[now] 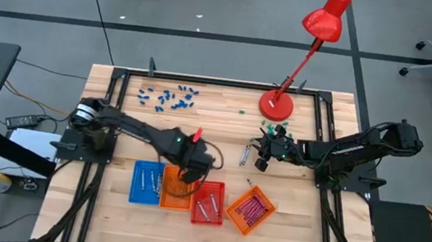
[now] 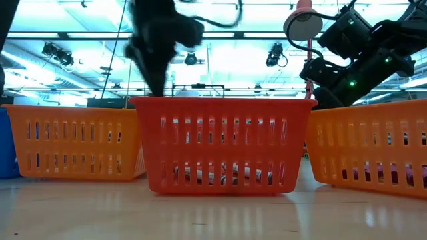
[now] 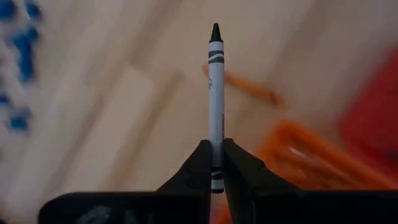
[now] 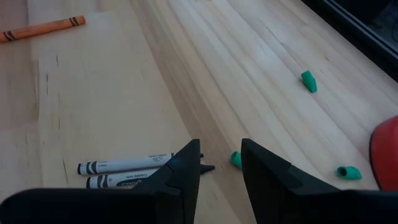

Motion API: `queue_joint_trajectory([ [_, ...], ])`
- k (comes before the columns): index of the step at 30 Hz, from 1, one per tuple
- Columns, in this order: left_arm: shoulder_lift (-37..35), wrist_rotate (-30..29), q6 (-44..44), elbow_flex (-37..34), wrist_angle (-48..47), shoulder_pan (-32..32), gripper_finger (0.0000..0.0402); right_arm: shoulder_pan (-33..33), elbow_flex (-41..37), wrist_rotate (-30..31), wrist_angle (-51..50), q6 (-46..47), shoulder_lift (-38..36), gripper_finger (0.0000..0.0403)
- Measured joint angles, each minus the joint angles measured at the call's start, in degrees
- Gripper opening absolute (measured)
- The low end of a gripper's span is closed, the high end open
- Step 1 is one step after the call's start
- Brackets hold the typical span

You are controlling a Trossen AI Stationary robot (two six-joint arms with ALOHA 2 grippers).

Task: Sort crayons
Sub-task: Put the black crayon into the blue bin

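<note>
No readable text anywhere except the name Crayola on a grey crayon lying on the table.

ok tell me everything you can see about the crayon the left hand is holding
The grey crayon is a thin stick in a silvery paper wrapper with dark bands near its black pointed tip. The left hand is shut on its lower end, so it juts straight out past the fingers. It hangs above the bare table near the orange basket, touching nothing else.

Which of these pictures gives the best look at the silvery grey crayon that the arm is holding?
The left wrist view: the silvery grey crayon stands full-length, pinched at its base by the left gripper. In the high view that gripper hides it near the baskets. The low view shows only the dark arm, and the right wrist view shows other crayons.
</note>
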Motion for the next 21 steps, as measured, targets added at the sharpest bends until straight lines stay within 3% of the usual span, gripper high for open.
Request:
queue_joint_trajectory([
  [5, -3.2, 7.0, -13.4, 0.0, -5.2, -4.5, 0.0032, 0.0, 0.0, 0.1, 0.0, 0.0, 0.0, 0.0122],
  [14, -5.5, 9.2, -41.4, 0.0, -15.3, -14.9, 0.0032, 0.4, 0.0, -0.3, 0.4, -0.5, 0.0, 0.0122],
  [21, -5.5, 9.2, -53.7, -2.9, -16.5, -20.1, 0.0032, 1.3, 0.0, -0.7, 1.6, -0.5, 0.0, 0.0122],
])
